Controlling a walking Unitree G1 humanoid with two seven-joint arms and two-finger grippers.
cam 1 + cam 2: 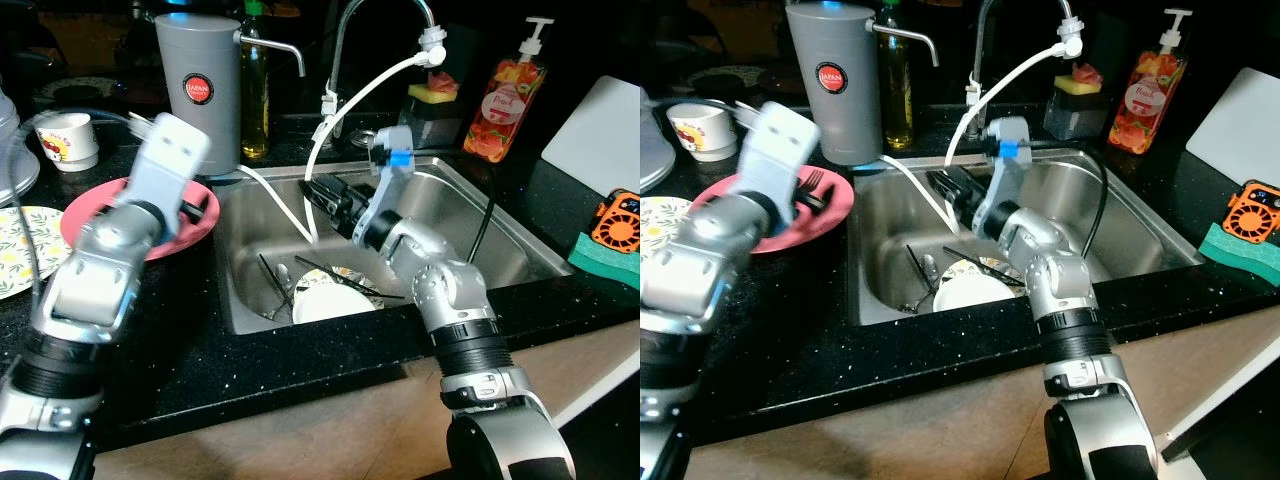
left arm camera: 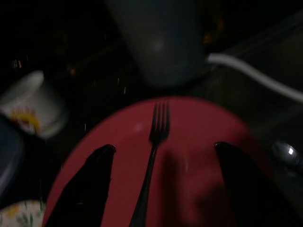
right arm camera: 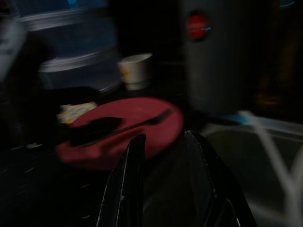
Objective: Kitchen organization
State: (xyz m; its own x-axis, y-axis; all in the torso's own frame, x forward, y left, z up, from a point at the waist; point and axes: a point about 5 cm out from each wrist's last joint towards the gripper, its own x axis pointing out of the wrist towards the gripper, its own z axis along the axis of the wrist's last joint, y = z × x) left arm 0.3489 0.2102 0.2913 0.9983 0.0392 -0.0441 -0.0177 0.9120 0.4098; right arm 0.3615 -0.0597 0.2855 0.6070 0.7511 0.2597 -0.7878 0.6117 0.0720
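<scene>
A red plate lies on the black counter left of the sink, with a dark fork resting on it. My left gripper hovers open just above the plate, one finger on each side of the fork, touching nothing. My right gripper hangs over the left part of the steel sink, pointing toward the plate; its fingers stand a little apart with nothing between them. In the sink lie white dishes, a spoon and several dark utensils.
A grey water filter stands right behind the plate, and its white hose arcs to the faucet. A white cup and a floral plate sit to the left. A soap bottle, a green sponge and a white board sit to the right.
</scene>
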